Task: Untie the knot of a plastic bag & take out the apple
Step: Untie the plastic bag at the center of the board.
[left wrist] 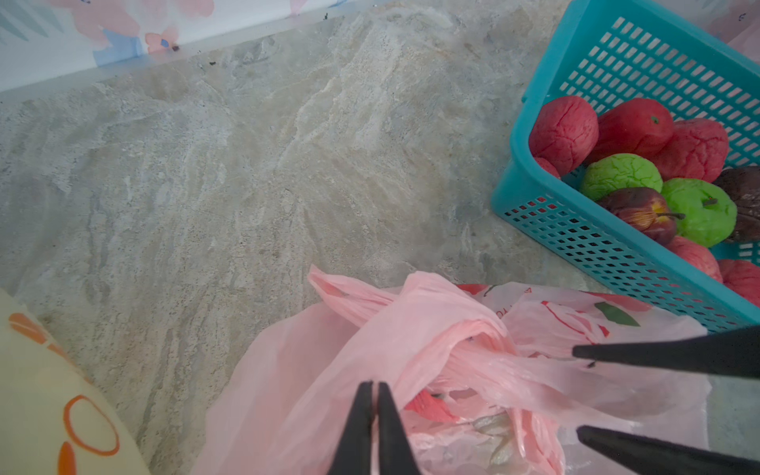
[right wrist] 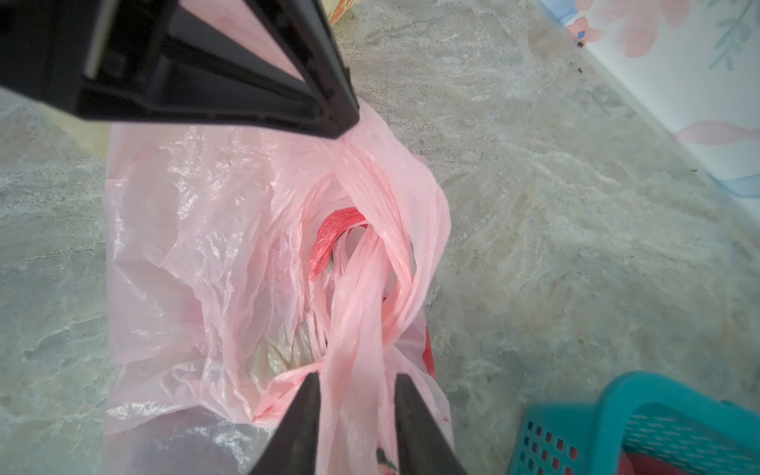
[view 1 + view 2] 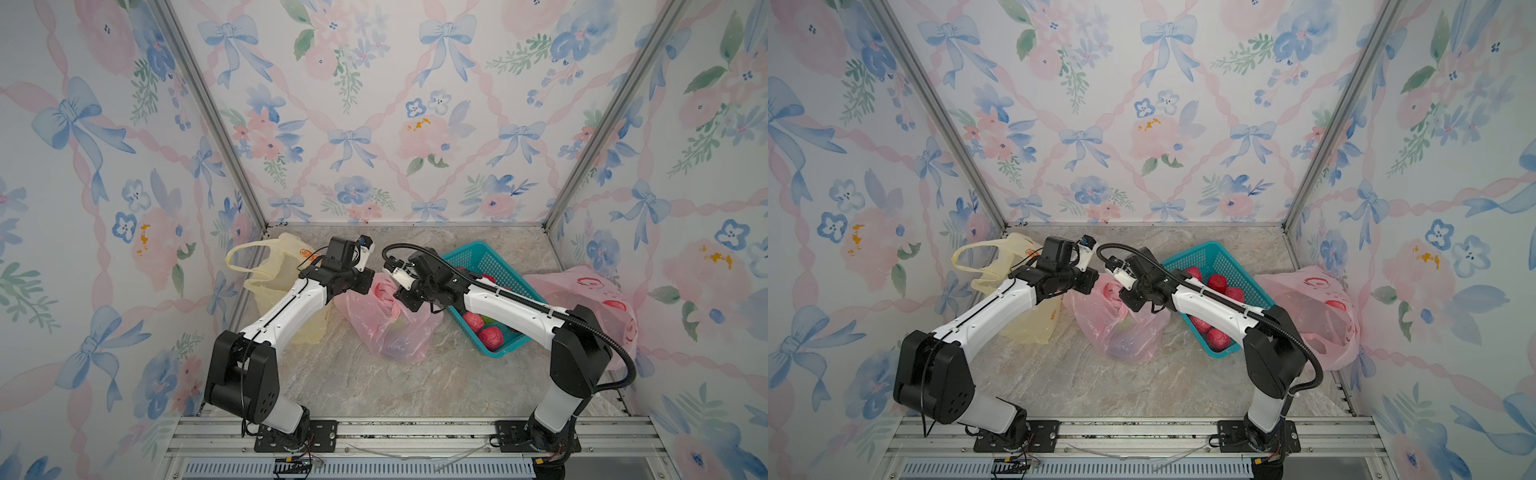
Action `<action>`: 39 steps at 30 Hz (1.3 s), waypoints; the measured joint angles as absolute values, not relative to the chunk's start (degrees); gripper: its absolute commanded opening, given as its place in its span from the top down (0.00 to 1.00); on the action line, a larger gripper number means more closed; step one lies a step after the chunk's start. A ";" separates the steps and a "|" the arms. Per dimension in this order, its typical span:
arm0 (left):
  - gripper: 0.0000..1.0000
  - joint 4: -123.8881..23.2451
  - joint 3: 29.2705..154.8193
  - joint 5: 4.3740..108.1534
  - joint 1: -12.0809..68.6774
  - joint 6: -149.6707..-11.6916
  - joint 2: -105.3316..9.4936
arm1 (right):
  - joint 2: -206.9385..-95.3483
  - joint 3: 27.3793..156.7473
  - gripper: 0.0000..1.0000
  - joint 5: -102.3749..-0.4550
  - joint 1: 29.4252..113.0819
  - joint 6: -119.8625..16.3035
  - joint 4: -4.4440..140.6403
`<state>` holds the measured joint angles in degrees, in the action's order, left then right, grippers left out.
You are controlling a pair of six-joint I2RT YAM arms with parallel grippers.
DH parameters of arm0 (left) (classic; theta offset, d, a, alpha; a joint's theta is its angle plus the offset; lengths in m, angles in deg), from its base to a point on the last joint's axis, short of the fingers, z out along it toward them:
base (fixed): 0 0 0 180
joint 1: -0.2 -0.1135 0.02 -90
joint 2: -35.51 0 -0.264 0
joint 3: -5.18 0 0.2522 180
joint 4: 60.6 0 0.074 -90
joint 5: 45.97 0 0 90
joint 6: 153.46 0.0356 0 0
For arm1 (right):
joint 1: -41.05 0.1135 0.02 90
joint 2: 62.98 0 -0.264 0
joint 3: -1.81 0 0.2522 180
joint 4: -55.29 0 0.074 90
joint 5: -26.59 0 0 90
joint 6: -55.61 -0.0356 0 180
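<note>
Grippers at pink plastic bag (image 3: 386, 328), red print (image 2: 335, 234) unreadable: left gripper (image 1: 373, 405) clamped on bag film; right gripper (image 2: 357, 376) jaws apart astride twisted handle strand (image 2: 362, 312).

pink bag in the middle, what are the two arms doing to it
Both arms are working on the pink bag, which lies on the table beside a teal basket of fruit. The left gripper is pinched shut on the bag's film near its mouth. The right gripper has its fingers either side of the twisted handle strand; whether it is clamped is unclear. The handles look still tangled, and nothing is out of this bag.
</note>
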<state>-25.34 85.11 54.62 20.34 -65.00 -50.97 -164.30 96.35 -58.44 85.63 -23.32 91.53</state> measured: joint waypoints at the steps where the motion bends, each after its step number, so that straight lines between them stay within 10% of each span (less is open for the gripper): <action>1: 1.00 -25.32 85.11 54.73 20.34 -65.00 -51.10 | -164.52 96.41 0.81 -58.14 85.63 -23.41 91.62; 6: 1.00 -25.32 85.11 54.80 20.08 -64.98 -51.23 | -164.67 96.41 1.00 -56.93 85.26 -23.30 92.23; 27: 1.00 -28.12 88.46 57.05 9.59 -71.34 -52.13 | -130.81 72.87 1.00 -57.17 89.06 -23.70 89.02; 39: 1.00 -32.40 95.28 62.12 9.63 -74.23 -57.44 | -144.06 73.75 1.00 -51.18 107.42 -24.99 87.64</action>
